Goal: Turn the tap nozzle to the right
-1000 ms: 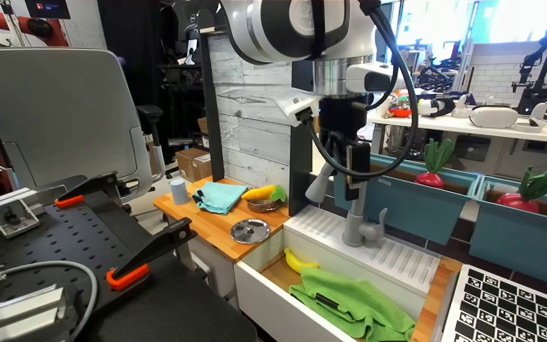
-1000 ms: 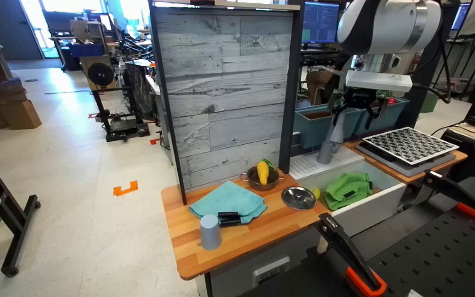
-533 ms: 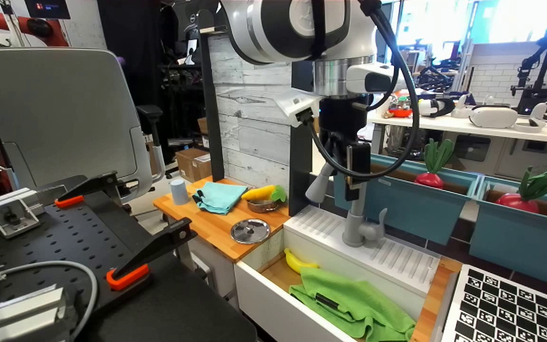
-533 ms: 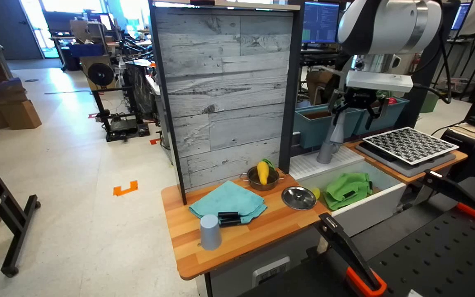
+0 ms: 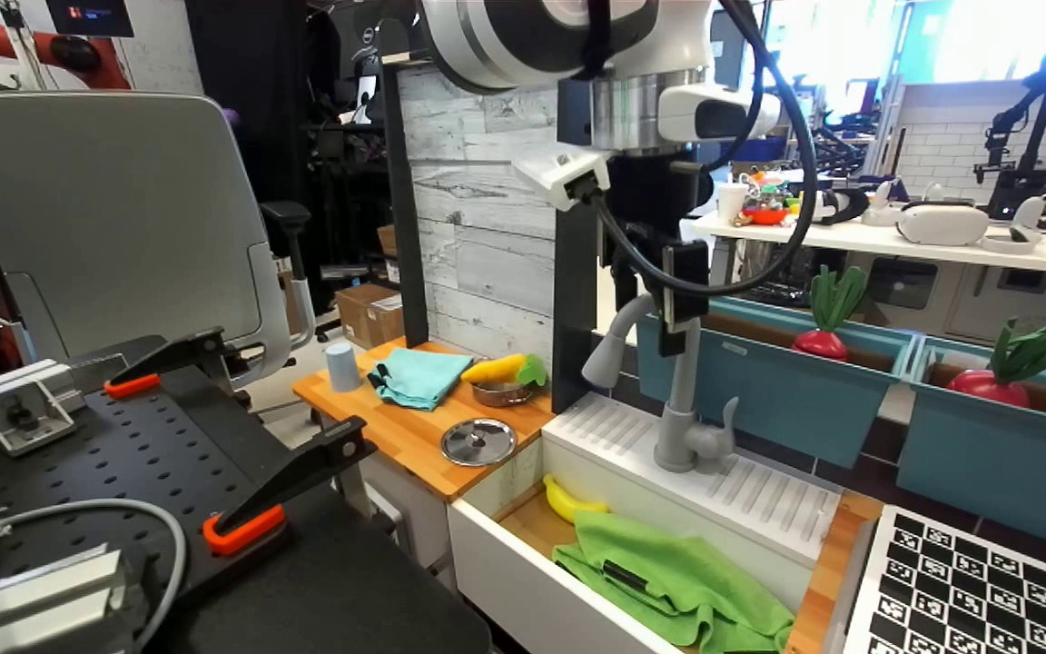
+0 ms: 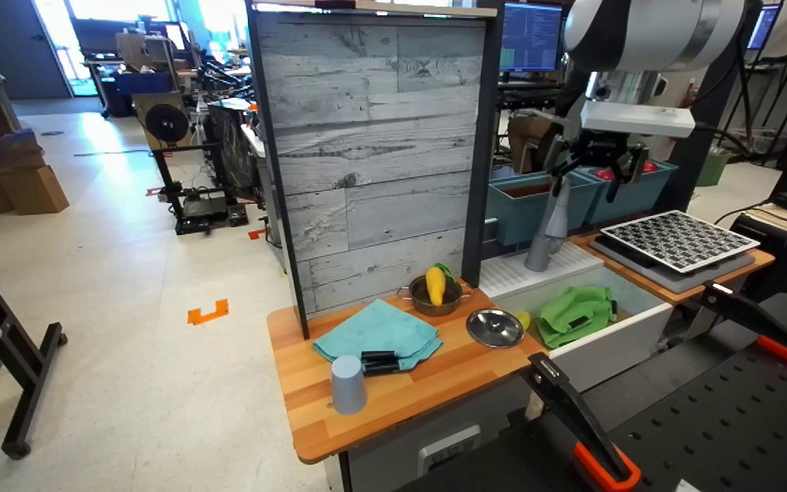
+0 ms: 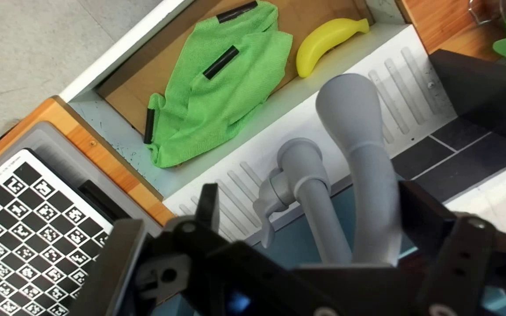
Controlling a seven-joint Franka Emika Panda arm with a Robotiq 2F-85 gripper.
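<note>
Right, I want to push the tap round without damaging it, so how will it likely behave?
The tap will probably feel stiff, being thick and smoothly curved. Pushed near its overhanging flared end, it may swing about its round base. Its matte surface looks smooth, so it might be slightly slippery.

Tap nozzle (image 7: 374,184) between the 2 spread fingers (image 7: 209,206) of the gripper (image 7: 310,197). Tight by the finger on the wrist view's right, contact unclear; wider gap by the opposite finger, tap lever (image 7: 274,195) lower down there. 2 blue planters (image 5: 795,400) close off the space behind; dark post (image 5: 576,291) near the nozzle's head. Free air over the white basin (image 5: 509,572), green cloth (image 5: 677,572) and banana (image 5: 573,504) low inside.
</note>
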